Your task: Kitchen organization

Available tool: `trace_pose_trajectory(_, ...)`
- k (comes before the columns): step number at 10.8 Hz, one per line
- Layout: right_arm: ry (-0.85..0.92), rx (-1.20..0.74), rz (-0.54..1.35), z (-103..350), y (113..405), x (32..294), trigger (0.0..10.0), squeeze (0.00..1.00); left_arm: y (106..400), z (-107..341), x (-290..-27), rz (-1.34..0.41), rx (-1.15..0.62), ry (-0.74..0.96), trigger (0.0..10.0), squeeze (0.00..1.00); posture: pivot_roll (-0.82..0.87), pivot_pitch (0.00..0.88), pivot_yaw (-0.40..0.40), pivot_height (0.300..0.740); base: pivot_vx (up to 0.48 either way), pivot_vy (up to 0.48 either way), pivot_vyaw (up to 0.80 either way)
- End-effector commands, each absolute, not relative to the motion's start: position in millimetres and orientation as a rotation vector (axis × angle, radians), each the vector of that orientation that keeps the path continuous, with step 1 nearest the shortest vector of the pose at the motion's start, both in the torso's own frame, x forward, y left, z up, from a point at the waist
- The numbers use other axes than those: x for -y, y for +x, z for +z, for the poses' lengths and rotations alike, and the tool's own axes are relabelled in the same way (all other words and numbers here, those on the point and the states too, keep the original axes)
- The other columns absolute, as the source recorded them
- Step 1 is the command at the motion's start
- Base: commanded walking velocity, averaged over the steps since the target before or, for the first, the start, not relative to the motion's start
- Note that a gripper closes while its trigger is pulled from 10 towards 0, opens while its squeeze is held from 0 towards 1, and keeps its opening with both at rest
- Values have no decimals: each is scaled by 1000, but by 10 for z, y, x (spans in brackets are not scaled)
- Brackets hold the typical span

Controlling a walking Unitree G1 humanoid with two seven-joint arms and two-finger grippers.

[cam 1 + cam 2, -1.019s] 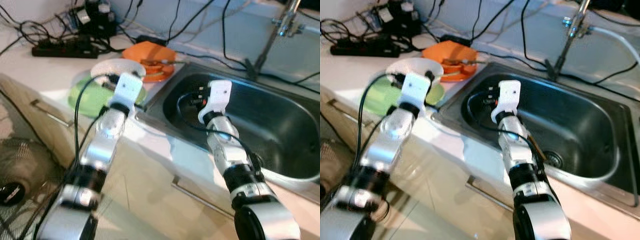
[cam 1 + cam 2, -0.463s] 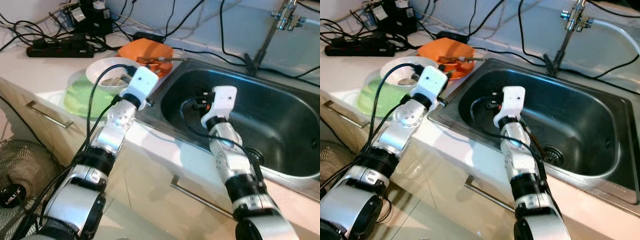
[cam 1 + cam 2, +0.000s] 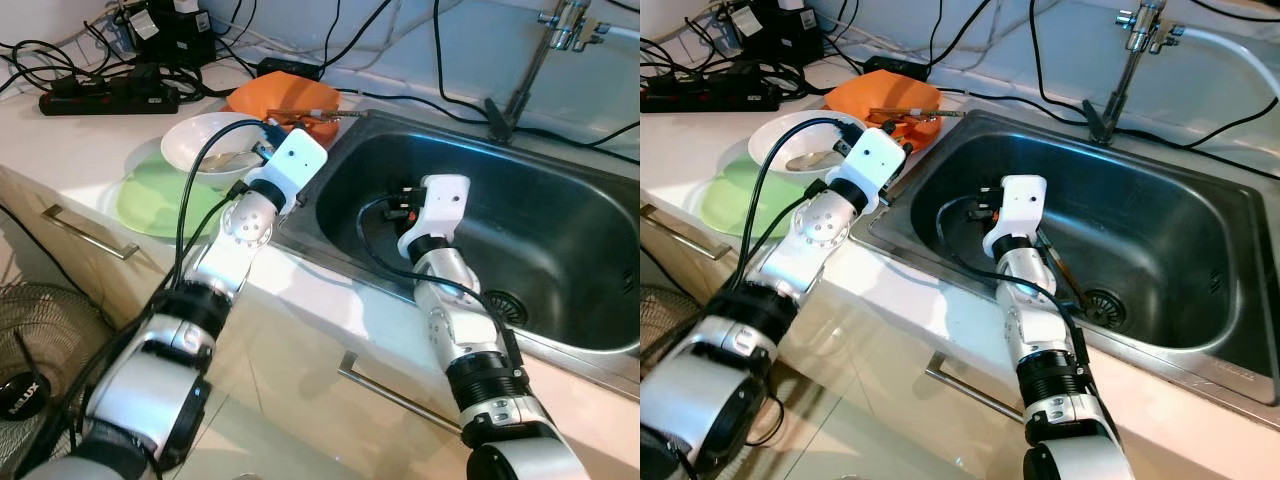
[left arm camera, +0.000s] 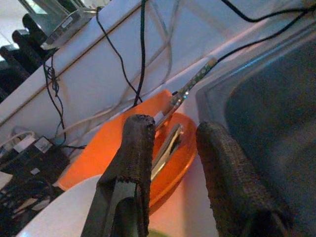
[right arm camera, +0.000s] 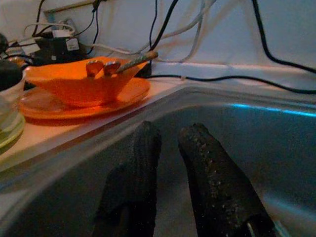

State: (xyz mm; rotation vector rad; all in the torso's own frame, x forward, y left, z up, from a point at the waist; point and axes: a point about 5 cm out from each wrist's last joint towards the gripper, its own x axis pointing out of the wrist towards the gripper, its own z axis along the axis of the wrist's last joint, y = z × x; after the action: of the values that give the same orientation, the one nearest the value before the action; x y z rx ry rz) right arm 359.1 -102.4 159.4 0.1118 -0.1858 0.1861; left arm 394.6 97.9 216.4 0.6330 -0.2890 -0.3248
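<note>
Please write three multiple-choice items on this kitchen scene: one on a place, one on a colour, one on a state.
1. Where is the right gripper?
A. Over the sink
B. Over the green plate
C. At the faucet

2. What colour is the bowl holding the utensils?
A. White
B. Orange
C. Green

3. How are the left gripper's fingers?
A. Shut on a spoon
B. Pressed together
C. Apart, holding nothing

Answers: 1 A, its fingers sit over the basin; 2 B, the orange bowl; 3 C, a bare gap lies between them.
</note>
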Motion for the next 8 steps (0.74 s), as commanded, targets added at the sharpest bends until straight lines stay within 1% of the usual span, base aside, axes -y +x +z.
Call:
trace_pose_trajectory(1,117,173,178,1573,3571,1037,10000,0,3971,2221,-954,-325,302,674,10000,0,190,100,0,740,0,0,0)
trace_pose_trajectory(7,125,157,167,1526,3520,1039,10000,0,4087,2311,-935,-251,277,762,10000,0,181,117,10,740,0,0,0)
trace_pose_trajectory(8,124,154,165,1525,3520,1042,10000,0,4100,2315,-948,-237,268,762,0,0,180,119,10,740,0,0,0)
